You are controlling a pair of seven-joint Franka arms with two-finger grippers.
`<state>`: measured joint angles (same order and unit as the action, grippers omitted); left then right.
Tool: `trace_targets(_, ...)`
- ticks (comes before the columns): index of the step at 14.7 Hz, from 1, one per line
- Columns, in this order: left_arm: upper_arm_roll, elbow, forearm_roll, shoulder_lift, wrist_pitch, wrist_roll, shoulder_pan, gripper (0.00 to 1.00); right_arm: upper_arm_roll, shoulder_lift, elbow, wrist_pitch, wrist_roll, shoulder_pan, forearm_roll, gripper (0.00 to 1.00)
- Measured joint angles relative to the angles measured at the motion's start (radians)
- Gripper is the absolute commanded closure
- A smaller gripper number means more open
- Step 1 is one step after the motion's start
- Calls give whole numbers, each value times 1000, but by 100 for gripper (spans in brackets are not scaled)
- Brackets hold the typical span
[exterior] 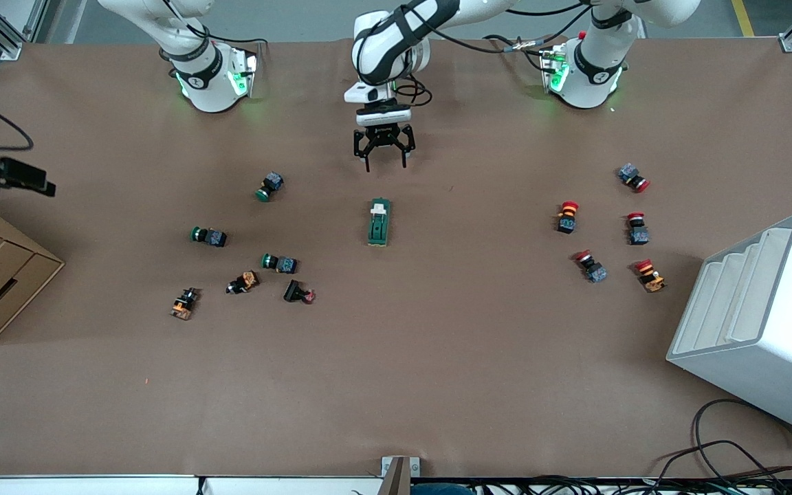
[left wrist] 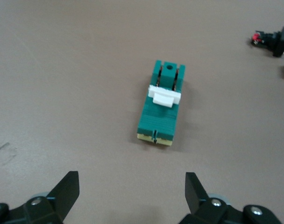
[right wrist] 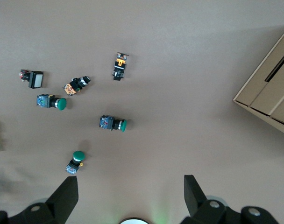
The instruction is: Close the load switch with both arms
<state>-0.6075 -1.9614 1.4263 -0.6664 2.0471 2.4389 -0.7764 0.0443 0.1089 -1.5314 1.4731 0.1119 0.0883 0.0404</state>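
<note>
Jaws spread, left gripper [exterior: 383, 152] hangs over bare table [exterior: 437, 357] near load switch [exterior: 379, 223].

Front overhead; both wrists share load switch [left wrist: 160, 103].

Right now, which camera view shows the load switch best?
The left wrist view: the load switch fills its middle, white lever clear. The front view shows it small, and the right wrist view shows only a sliver at the edge.
</note>
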Motion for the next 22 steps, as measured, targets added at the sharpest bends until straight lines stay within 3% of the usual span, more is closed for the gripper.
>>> trace_targets(3, 18, 16, 83, -43, -17, 3, -12, 0, -2, 17, 0, 4, -47, 1, 77, 0)
trace_targets(6, 30, 39, 146, -92, -47, 3, -18, 0, -12, 19, 0, 6, -259, -20, 150, 0)
trace_targets(12, 69, 90, 218, -148, -64, 10, -48, 0, -27, 53, -18, 99, -896, -300, 174, 0)
trace_targets(17, 145, 154, 219, -180, -66, 10, -117, 0, -29, 81, -135, 315, -1126, -442, 258, 0)
trace_targets(22, 145, 160, 222, -197, -107, 64, -141, 0, -30, 89, -353, 691, -1285, -607, 308, 0)
